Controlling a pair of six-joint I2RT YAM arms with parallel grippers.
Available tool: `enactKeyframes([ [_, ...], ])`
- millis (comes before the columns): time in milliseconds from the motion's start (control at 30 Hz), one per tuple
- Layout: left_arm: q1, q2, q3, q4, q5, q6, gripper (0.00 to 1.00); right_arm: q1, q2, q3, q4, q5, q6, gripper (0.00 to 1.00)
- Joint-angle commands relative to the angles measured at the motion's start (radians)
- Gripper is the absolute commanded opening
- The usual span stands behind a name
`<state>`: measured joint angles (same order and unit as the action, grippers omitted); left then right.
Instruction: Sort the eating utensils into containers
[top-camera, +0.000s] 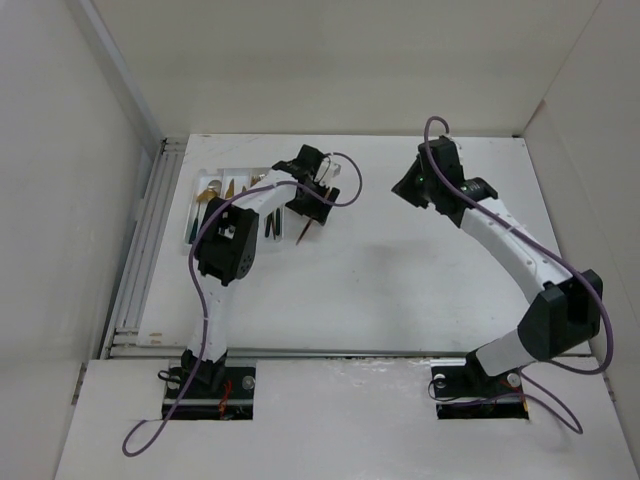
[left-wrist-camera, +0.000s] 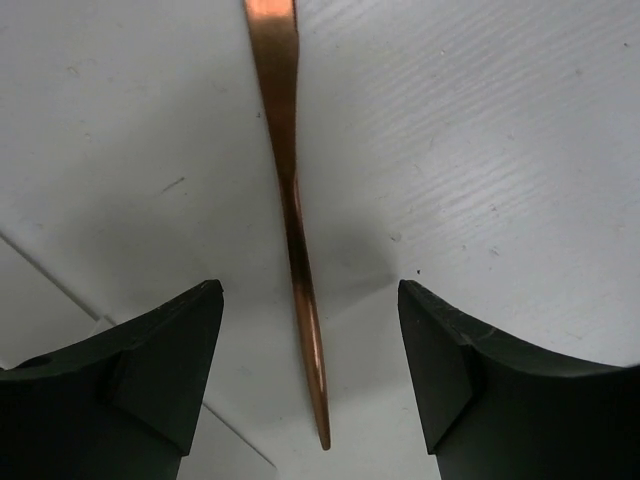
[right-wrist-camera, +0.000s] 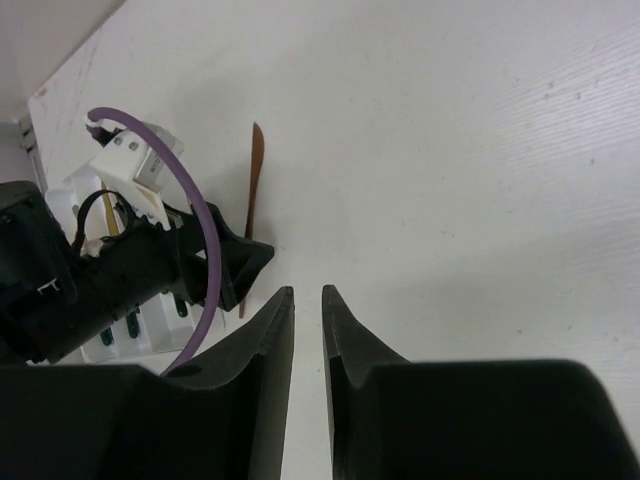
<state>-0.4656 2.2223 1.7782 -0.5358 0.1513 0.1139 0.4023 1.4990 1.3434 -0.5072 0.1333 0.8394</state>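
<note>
**Slim copper-gold utensil lies loose between the left hand's released fingers**

The left hand (left-wrist-camera: 308, 330) hangs over one stray utensil (left-wrist-camera: 290, 200). Its jaws are spread wide to either side of the thin shaft and touch nothing. The piece lies flat on the white tabletop (left-wrist-camera: 480, 150), just beside the right edge of the tray (top-camera: 200, 175), outside every compartment. The right hand (right-wrist-camera: 308, 320) is raised well apart, its fingers parted by only a narrow slit with nothing in them.

The utensil looks like thin, stiff metal. It is probably light, smooth and apt to slide or pivot when pinched. Because it lies so flat, the fingers have little to catch, so a grip across its narrow width near mid-length seems safest, keeping it from tipping.

The left wrist view shows the straddle and the clear gaps on both sides, but only the tray's edge and not the utensil's far end. The right wrist view shows nearly the whole length, with one end tapering to a point away from the left hand. Both this and the top view place it against the tray, where other sorted utensils (top-camera: 212, 190) already lie. Which kind of utensil it is I cannot tell.
</note>
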Motion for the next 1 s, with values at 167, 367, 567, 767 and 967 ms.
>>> enactKeyframes([
  [167, 0.025, 0.005, -0.006, -0.062, -0.082, 0.013, 0.45, -0.054, -0.088, -0.004, 0.026, 0.028, -0.077, 0.23],
  [367, 0.025, 0.027, -0.007, -0.112, -0.027, 0.043, 0.28, -0.077, -0.088, 0.005, 0.038, -0.012, -0.086, 0.23],
  [567, 0.016, 0.066, 0.013, -0.102, 0.040, 0.066, 0.00, -0.097, -0.069, 0.025, 0.038, -0.023, -0.097, 0.23],
  [767, 0.016, 0.017, 0.001, -0.063, 0.136, 0.044, 0.00, -0.106, -0.088, 0.013, 0.038, -0.014, -0.097, 0.23],
  [967, 0.047, -0.076, -0.008, 0.000, 0.220, -0.029, 0.00, -0.115, -0.098, -0.016, 0.038, -0.014, -0.097, 0.23],
])
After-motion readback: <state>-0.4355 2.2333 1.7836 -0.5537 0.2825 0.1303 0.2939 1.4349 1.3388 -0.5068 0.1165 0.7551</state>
